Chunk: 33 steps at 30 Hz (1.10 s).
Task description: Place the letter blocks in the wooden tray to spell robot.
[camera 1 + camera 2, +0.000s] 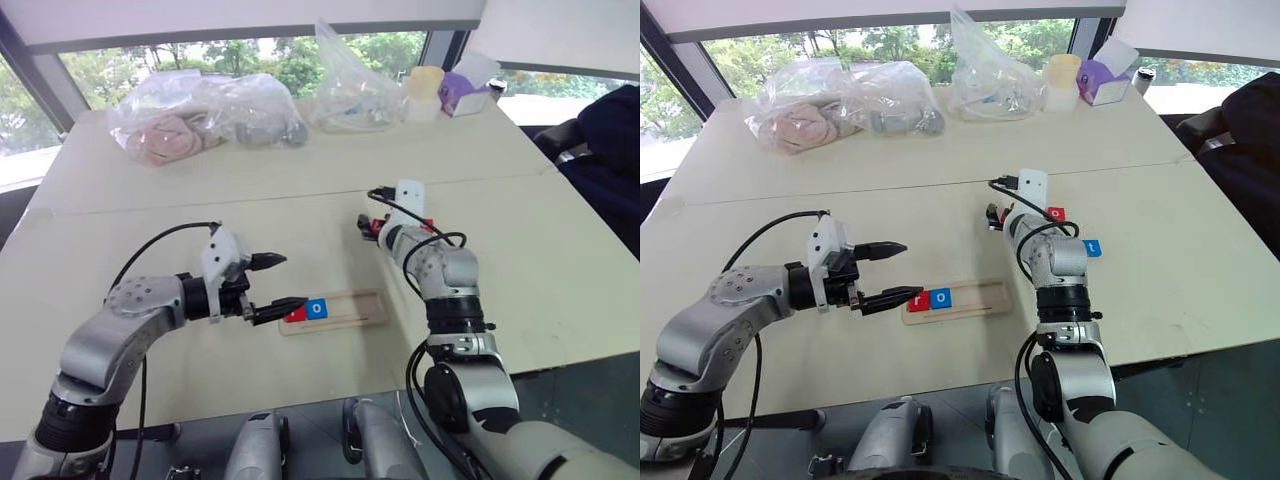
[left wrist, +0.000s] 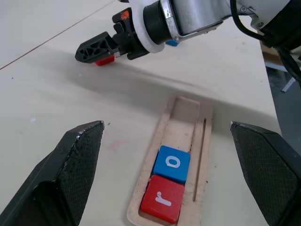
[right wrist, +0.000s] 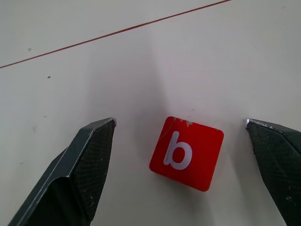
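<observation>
Right end effector (image 3: 181, 155) — fingers spread wide, holding nothing, straddling red "b" block (image 3: 186, 153) flat on table (image 1: 200, 200), no contact visible. Right arm stretched forward, pointing slightly downward, beyond far end of wooden tray (image 2: 186, 110). Left end effector (image 1: 279, 284) — wide, empty, hovering just beside tray's near end, arm bent, pointing across. Left wrist view: red "r" block (image 2: 162, 205) and blue "o" block (image 2: 172, 163) touching in tray's near end. Right eye view: blue "t" block (image 1: 1093, 247) and another red block (image 1: 1056, 214) on table beyond tray.

Office or lab: pale tables (image 1: 300, 180) beneath big windows (image 1: 250, 55)
</observation>
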Motion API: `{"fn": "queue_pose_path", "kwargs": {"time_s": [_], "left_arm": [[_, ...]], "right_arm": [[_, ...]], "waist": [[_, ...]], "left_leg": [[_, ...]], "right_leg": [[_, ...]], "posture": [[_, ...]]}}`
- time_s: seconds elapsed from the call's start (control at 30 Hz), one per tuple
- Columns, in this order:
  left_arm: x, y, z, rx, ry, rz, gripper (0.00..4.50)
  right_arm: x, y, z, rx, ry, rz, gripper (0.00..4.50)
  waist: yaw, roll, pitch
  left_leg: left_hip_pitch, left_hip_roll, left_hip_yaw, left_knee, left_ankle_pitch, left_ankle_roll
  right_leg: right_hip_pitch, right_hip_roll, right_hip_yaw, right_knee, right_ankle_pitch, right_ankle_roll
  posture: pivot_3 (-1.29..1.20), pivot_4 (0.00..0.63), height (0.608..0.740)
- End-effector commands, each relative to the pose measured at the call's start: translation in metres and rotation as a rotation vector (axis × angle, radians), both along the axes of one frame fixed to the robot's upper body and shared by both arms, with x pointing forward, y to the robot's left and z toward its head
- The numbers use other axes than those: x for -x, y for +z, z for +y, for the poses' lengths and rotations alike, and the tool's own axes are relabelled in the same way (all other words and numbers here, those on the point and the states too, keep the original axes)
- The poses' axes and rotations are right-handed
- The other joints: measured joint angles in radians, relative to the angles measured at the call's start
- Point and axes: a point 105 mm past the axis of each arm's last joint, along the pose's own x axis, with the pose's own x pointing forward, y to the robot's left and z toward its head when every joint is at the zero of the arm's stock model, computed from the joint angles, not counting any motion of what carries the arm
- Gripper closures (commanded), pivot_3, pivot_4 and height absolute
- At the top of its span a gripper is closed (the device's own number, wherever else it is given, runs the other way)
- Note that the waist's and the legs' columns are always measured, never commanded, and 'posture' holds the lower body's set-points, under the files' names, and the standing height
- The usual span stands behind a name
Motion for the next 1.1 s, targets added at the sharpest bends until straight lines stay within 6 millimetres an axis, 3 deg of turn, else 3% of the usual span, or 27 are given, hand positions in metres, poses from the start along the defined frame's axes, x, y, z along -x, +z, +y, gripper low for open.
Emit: {"fn": "queue_pose_path", "kwargs": {"time_s": [0.03, 0.17, 0.4, 0.63, 0.73, 0.87, 0.9, 0.97, 1.1], "left_arm": [[0.004, 0.012, -0.002, 0.010, -0.006, -0.056, 0.04], [0.004, 0.009, 0.003, 0.009, 0.027, -0.066, 0.04], [0.002, 0.008, 0.007, 0.000, 0.063, -0.084, 0.04], [-0.005, 0.011, 0.003, 0.002, 0.086, -0.111, 0.04], [-0.006, 0.011, 0.002, 0.007, 0.097, -0.119, 0.00], [-0.006, 0.011, 0.000, 0.017, 0.099, -0.120, 0.00], [-0.006, 0.011, 0.000, 0.019, 0.099, -0.121, 0.00], [-0.007, 0.009, -0.001, 0.019, 0.092, -0.119, 0.00], [-0.010, 0.012, -0.002, 0.009, 0.059, -0.125, 0.00]], "right_arm": [[0.003, -0.019, -0.006, 0.011, -0.043, 0.057, 0.00], [0.004, -0.032, 0.003, -0.005, -0.054, 0.098, 0.00], [0.000, -0.033, 0.023, 0.051, -0.023, 0.105, 0.00], [0.005, -0.046, 0.025, 0.174, -0.012, 0.133, 0.00], [0.007, -0.053, 0.025, 0.192, -0.014, 0.156, 0.87], [0.005, -0.052, 0.020, 0.211, -0.025, 0.150, 2.97], [0.005, -0.051, 0.019, 0.212, -0.027, 0.149, 3.31], [0.005, -0.047, 0.011, 0.200, -0.037, 0.146, 3.29], [0.011, -0.018, -0.013, 0.200, -0.006, 0.065, 3.29]], "waist": [[0.002, 0.000, 0.000], [0.001, -0.001, -0.002], [-0.002, -0.001, -0.003], [-0.012, -0.001, -0.003], [-0.022, -0.001, -0.003], [-0.021, -0.002, -0.003], [-0.020, -0.002, -0.004], [-0.020, -0.002, -0.004], [0.002, -0.001, -0.003]], "left_leg": [[0.000, 0.000, 0.000, 0.000, 0.000, 0.000], [0.004, 0.000, -0.001, 0.000, 0.000, 0.000], [0.014, 0.001, -0.002, -0.001, 0.000, 0.000], [0.015, 0.001, -0.002, -0.002, 0.000, 0.000], [0.015, 0.001, -0.002, -0.003, 0.000, 0.000], [0.015, 0.001, -0.003, -0.003, 0.000, 0.000], [0.015, 0.001, -0.004, -0.003, 0.000, 0.000], [0.015, 0.001, -0.004, -0.003, 0.000, 0.000], [0.014, 0.000, -0.004, -0.003, 0.000, 0.000]], "right_leg": [[0.000, 0.000, 0.000, 0.000, 0.000, 0.000], [0.004, 0.000, 0.000, 0.000, 0.000, -0.001], [0.014, 0.000, 0.000, -0.001, -0.001, 0.000], [0.015, 0.000, -0.001, -0.001, -0.002, 0.001], [0.015, 0.000, -0.001, -0.001, -0.001, -0.001], [0.016, 0.000, -0.001, -0.001, -0.001, 0.000], [0.016, 0.000, -0.001, -0.002, -0.002, 0.000], [0.016, -0.001, -0.001, -0.002, -0.003, 0.003], [0.016, -0.002, -0.002, -0.003, -0.004, 0.003]], "posture": [[0.00, 0.150, 0.740], [0.00, 0.150, 0.740], [0.00, 0.150, 0.740], [0.00, 0.150, 0.740], [0.00, 0.150, 0.740], [0.00, 0.150, 0.740], [0.00, 0.150, 0.740], [0.00, 0.150, 0.740], [0.00, 0.150, 0.740]]}}
